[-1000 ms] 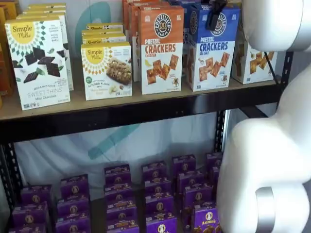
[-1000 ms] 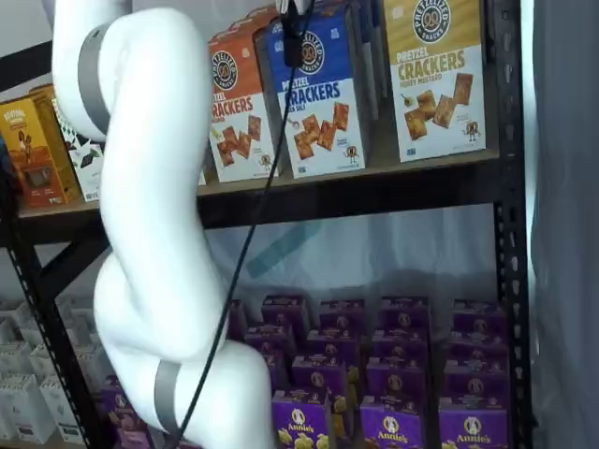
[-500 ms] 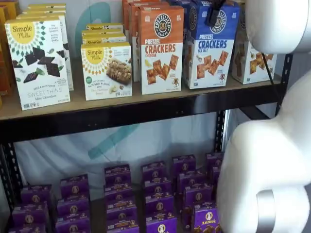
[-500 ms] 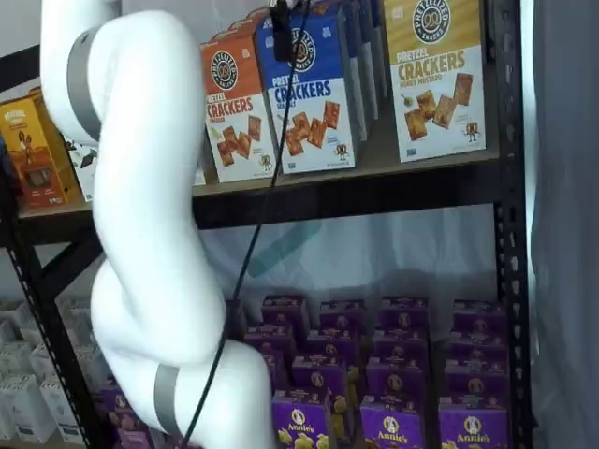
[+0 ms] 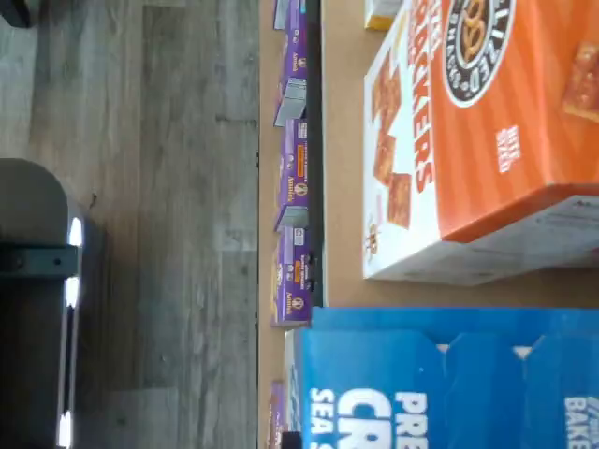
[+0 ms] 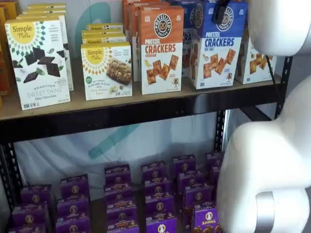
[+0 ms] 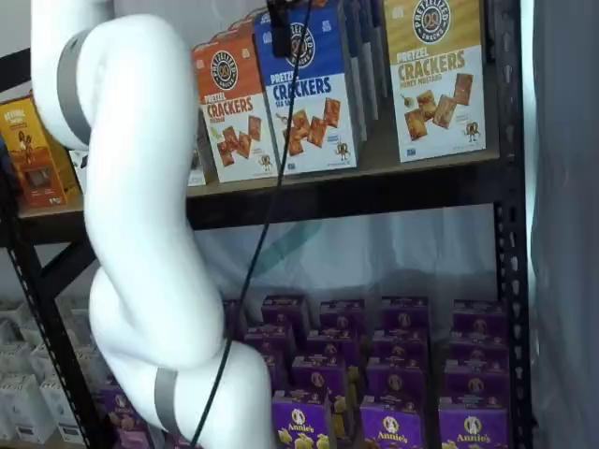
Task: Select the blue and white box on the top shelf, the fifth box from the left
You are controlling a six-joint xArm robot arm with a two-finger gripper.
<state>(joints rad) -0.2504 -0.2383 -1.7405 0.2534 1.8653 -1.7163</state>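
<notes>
Blue and white box (image 6: pixel 215 44) of sea salt pretzel crackers stands upright at the front of the top shelf (image 6: pixel 121 114), just beside the orange cheddar carton (image 6: pixel 162 48) on one side and near a yellow-topped cracker carton (image 7: pixel 434 75) on the other; it shows in both shelf views (image 7: pixel 306 89). Gripper (image 6: pixel 221 10) hangs at the box's upper front: only a black finger is seen against the blue panel (same in the other shelf view (image 7: pixel 278 28)), so I cannot tell whether it is released or clenched. A black cable (image 7: pixel 253 271) drops from it down past the shelf beam. The white arm (image 7: pixel 140 234) fills much of both shelf views. Wrist view shows the blue carton top (image 5: pixel 449 379) close up, the cheddar carton (image 5: pixel 477 131) next to it, and purple Annie's boxes (image 6: pixel 160 201) on the lower level.
</notes>
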